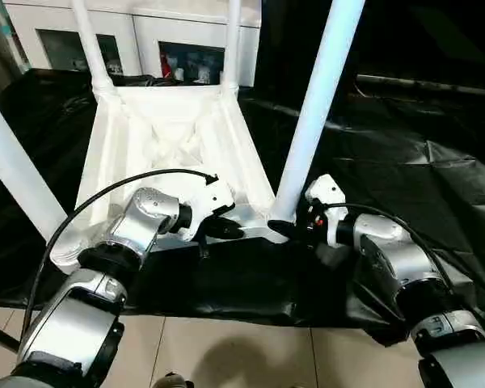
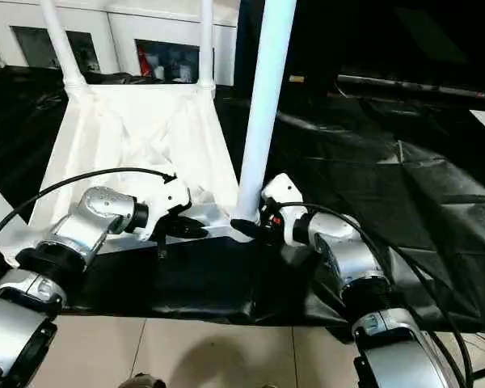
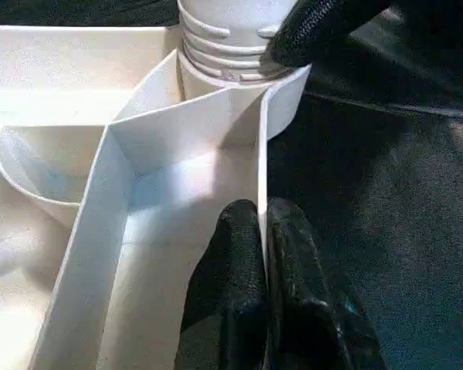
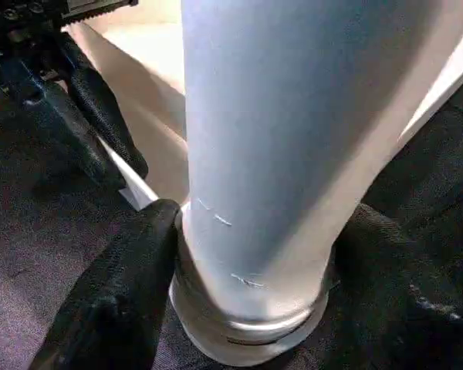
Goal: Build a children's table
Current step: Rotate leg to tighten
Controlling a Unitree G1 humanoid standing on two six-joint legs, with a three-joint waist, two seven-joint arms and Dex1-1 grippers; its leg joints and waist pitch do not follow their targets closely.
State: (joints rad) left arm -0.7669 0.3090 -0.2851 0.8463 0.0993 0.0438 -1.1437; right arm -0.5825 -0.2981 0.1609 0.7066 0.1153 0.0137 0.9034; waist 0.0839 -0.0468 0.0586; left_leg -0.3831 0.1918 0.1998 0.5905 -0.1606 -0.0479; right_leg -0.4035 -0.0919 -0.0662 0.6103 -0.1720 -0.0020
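The children's table lies upside down on a black sheet, its white tabletop (image 1: pixel 145 129) ribbed side up. Legs stand upright in its corner sockets: two at the far corners (image 1: pixel 89 40) (image 1: pixel 232 40), one at the near left (image 1: pixel 16 178), one at the near right (image 1: pixel 319 97). My left gripper (image 1: pixel 226 226) is shut on the thin near rim (image 3: pixel 262 154), close to the near right socket. My right gripper (image 1: pixel 295 228) sits at the base of the near right leg (image 4: pixel 278 116), one black finger (image 4: pixel 123 293) pressed on each side just above the ribbed collar (image 3: pixel 224 38).
A white cabinet with glass doors (image 1: pixel 145 40) stands right behind the table's far edge. The black sheet (image 1: pixel 404 145) spreads wrinkled to the right. Beige floor tiles (image 1: pixel 226 347) begin just in front of the sheet's near edge.
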